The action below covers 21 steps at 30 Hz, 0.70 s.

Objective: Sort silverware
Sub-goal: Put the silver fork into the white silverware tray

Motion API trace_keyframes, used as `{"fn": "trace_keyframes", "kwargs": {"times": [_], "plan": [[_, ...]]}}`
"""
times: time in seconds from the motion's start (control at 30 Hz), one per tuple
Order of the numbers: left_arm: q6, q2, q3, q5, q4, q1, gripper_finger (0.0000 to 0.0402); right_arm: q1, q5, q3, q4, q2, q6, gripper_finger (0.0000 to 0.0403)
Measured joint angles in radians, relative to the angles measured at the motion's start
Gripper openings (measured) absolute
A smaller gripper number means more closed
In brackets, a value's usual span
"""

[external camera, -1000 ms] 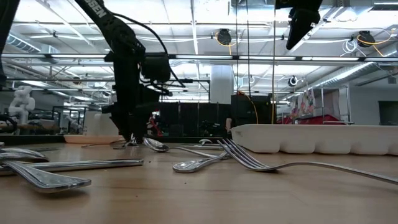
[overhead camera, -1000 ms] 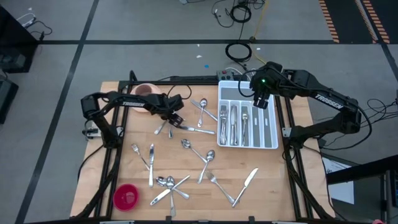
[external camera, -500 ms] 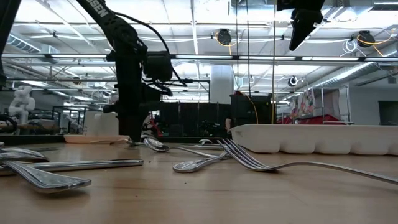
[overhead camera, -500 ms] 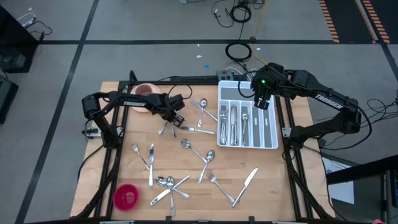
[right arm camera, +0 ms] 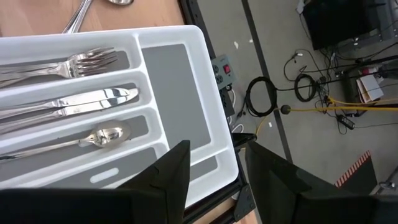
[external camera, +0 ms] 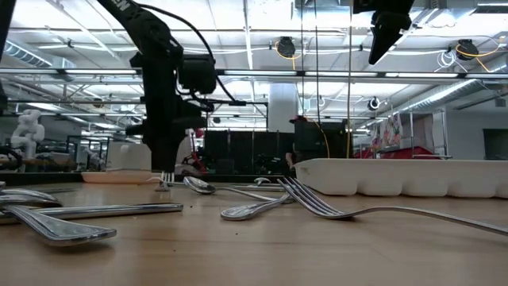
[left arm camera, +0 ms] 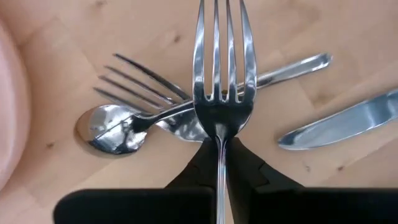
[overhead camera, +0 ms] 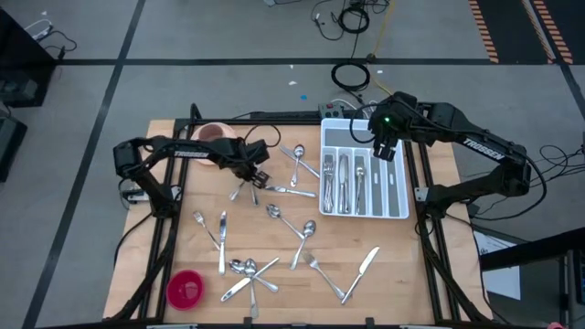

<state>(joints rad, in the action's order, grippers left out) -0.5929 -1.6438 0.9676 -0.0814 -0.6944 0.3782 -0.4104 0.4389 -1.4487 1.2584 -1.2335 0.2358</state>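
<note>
Left gripper (left arm camera: pixel 219 163) jaws clamping fork (left arm camera: pixel 221 81), right gripper (right arm camera: pixel 214 168) jaws apart above tray (right arm camera: pixel 186 74)

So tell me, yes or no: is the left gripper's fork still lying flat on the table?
No. The left gripper is shut on the fork, lifted above the other silverware.

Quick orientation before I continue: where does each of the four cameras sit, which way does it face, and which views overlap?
High view: overhead, straight down; both arms, white tray.
Low view: table height, level across; left gripper lifting a fork.
Left wrist view: down past its own fingers, shut on that fork.
Right wrist view: above the tray, past the open right gripper.
Shared: the tray in the high, low and right wrist views.
</note>
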Motion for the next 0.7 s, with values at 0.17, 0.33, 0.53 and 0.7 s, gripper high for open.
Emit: {"fn": "trace_keyframes", "kwargs": {"times": [0.17,0.33,0.53,0.7], "plan": [[-0.061,0.076,0.000,0.003,0.015,0.001,0.0013,-0.001,0.000,0.000,-0.004,0.000,-0.014,0.0146],[-0.142,0.169,0.000,0.077,0.220,0.000,0.0013,-0.001,-0.010,0.000,-0.004,0.000,-0.042,0.0146],[-0.169,0.221,0.001,0.248,0.787,0.006,0.0013,-0.002,-0.120,0.000,-0.005,0.000,-0.085,0.0146],[-0.266,0.166,-0.003,0.404,1.139,0.031,0.0013,-0.002,-0.159,0.000,-0.004,0.000,-0.122,0.0146]]}}
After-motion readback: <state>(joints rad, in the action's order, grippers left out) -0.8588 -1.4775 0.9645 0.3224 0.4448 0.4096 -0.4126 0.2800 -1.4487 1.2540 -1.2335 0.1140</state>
